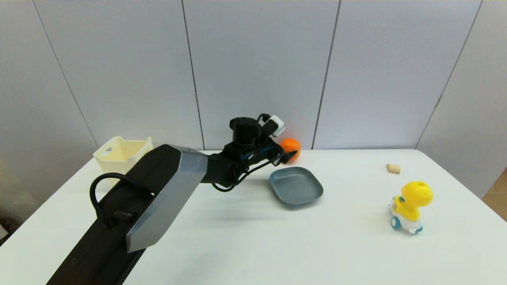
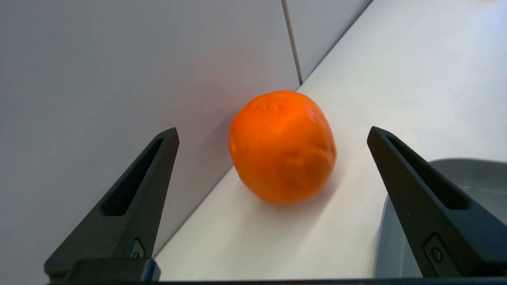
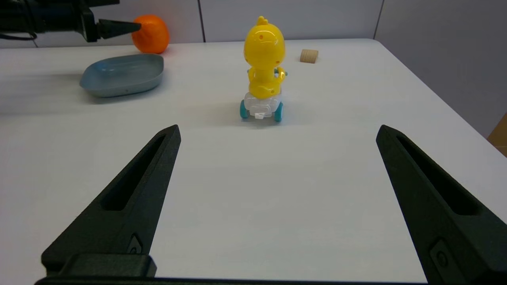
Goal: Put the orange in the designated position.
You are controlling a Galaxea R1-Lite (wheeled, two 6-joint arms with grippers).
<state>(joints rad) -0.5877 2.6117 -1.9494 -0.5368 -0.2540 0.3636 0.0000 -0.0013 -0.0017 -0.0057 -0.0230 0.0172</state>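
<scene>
The orange [image 1: 290,147] rests on the white table at the far edge, right by the wall panels. My left gripper [image 1: 290,154] reaches out to it, open, its tips just short of the fruit. In the left wrist view the orange [image 2: 282,146] lies ahead of the gap between the two spread fingers [image 2: 136,194], not touched by either. A grey plate [image 1: 296,185] sits just in front of the orange. My right gripper [image 3: 277,132] stands open low over the near right of the table, holding nothing. From there the orange [image 3: 150,33] shows far off.
A yellow dinosaur toy car [image 1: 410,206] stands at the right of the table. A small cork-like piece [image 1: 393,169] lies behind it. A cream basket [image 1: 122,154] sits at the far left corner. The wall stands directly behind the orange.
</scene>
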